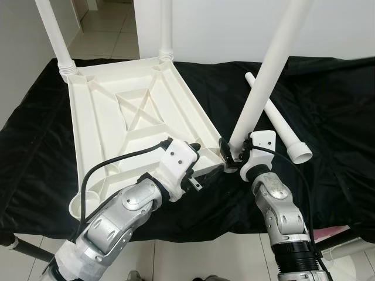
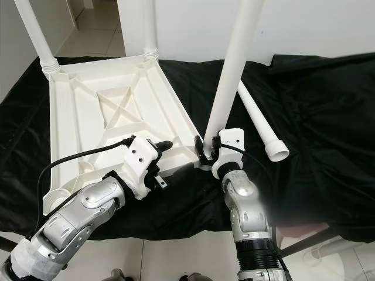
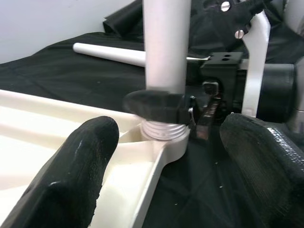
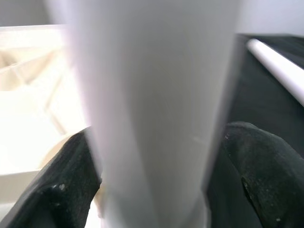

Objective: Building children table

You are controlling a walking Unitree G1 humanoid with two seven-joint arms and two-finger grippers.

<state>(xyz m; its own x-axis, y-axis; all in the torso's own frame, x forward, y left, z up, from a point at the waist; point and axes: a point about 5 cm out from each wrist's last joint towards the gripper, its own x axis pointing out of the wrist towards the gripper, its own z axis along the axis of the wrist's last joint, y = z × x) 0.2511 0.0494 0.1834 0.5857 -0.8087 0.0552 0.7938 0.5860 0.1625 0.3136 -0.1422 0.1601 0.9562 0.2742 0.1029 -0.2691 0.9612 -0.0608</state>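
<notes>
The white plastic tabletop (image 1: 105, 140) lies upside down on a black cloth. Two white legs (image 1: 55, 35) (image 1: 165, 29) stand in its far corner sockets. A third leg (image 1: 263, 76) stands tilted at the near right corner, its threaded end (image 3: 164, 130) in the socket. My right gripper (image 1: 231, 157) is open around this leg just above its base, with black fingers (image 4: 61, 190) on either side of it. My left gripper (image 1: 202, 167) is open beside the same corner, its fingertips (image 3: 80, 166) spread wide and touching nothing. A fourth leg (image 1: 278, 126) lies loose on the cloth to the right.
The black cloth (image 1: 328, 105) covers the whole work surface and hangs over its front edge near my arms. A white wall stands behind, with tiled floor (image 1: 105, 35) at the far left. A black cable (image 1: 117, 161) loops over the tabletop from my left wrist.
</notes>
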